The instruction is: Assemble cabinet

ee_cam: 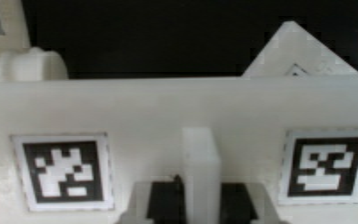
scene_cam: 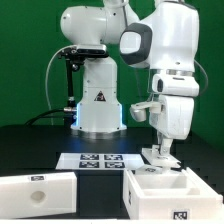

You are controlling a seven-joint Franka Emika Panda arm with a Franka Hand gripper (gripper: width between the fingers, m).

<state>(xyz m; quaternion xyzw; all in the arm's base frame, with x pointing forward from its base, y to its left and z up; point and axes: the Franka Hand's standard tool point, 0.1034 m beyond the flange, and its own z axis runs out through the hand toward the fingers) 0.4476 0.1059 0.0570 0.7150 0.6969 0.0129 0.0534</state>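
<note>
Over matte white cabinet box (scene_cam: 150, 205), fingers (scene_cam: 158, 149) pinched, poss. on its wall.

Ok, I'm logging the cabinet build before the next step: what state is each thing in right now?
cabinet box: upright on the table, open top facing up.
white panel: lying flat, loose, apart from the box.
end effector: shut, lowered at the box's far rim; it seems to grip a thin white piece.
marker board: flat on the table.
</note>
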